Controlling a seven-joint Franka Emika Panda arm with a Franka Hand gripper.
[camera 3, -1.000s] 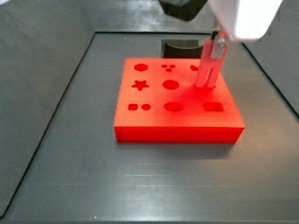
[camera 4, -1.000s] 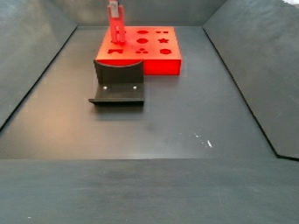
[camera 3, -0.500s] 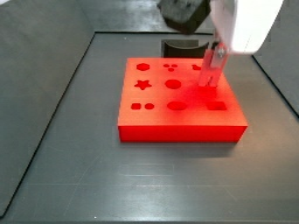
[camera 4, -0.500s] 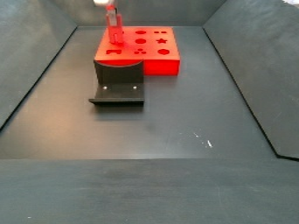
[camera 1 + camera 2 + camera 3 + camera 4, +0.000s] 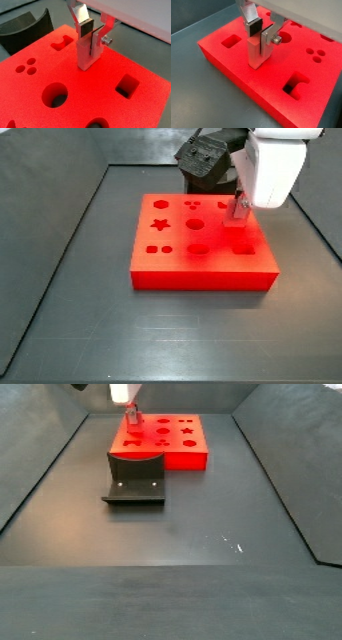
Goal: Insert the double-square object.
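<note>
i've got the gripper (image 5: 89,34) over the large flat red block with shaped holes (image 5: 174,263), toward its edge nearest the small dark grey notched holder (image 5: 135,483). its flat silver fingers (image 5: 252,22) are closed to a narrow gap on the long slim pale grey stick, the double-square object (image 5: 87,52), held upright with its lower end meeting the block's top face.

against half a second ago, much less of the stick shows below the fingers in a side view (image 5: 238,212), and the wrist sits lower. i read that as the stick going down into its hole, though in both wrist views i can't see the hole's outline around its foot, so seated or just pressing i can't tell.

count: one block, one stick, one holder, one gripper. across the side views the block's face shows about ten cut-outs; the wrist views show only some of them.
</note>
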